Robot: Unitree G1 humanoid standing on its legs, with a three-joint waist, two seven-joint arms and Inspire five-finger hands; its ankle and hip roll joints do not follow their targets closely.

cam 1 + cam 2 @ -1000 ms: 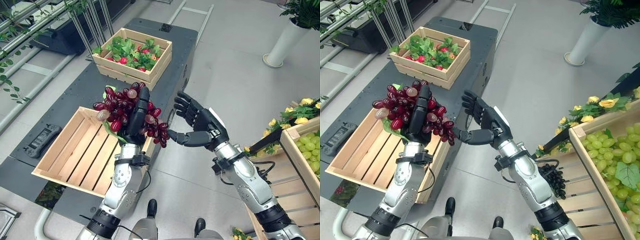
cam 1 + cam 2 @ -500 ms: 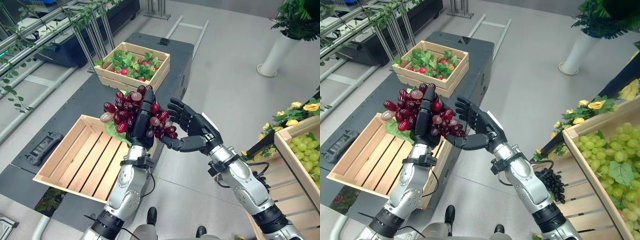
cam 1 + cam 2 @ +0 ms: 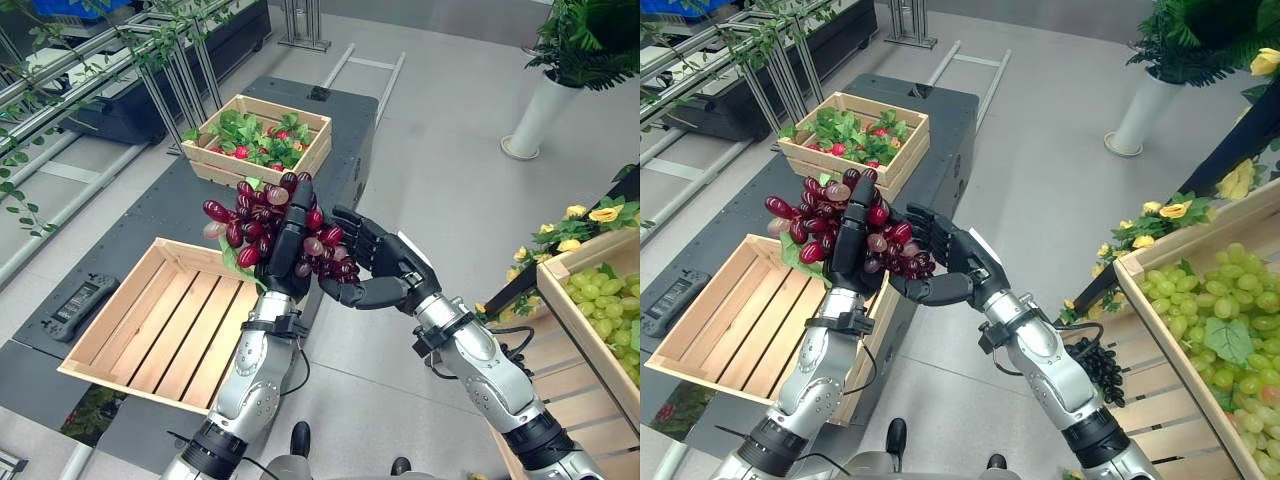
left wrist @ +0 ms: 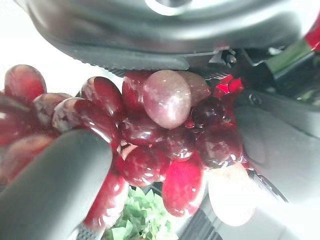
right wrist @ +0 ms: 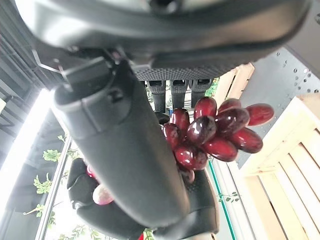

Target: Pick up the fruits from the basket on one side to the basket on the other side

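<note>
Above the empty crate's [image 3: 150,330] right edge, the left hand [image 3: 285,240] grips a red grape bunch [image 3: 262,215]; the right hand [image 3: 385,275], fingers spread, cups its right side.

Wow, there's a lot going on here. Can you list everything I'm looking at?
Red grape bunch: one, dark red, held up between the two hands.
Empty wooden crate: one, pale wood, on the dark platform under the grapes.
Crate of red fruit and leaves: one, pale wood, farther back on the platform.
Crate of green grapes: one, pale wood, to the robot's right.
Black grape bunch: one, beside that crate.
Yellow flowers: several, right.
White planter: one, on the floor.
Left hand: dark, curled round the red bunch.
Right hand: dark, open, cupping the bunch's side.
</note>
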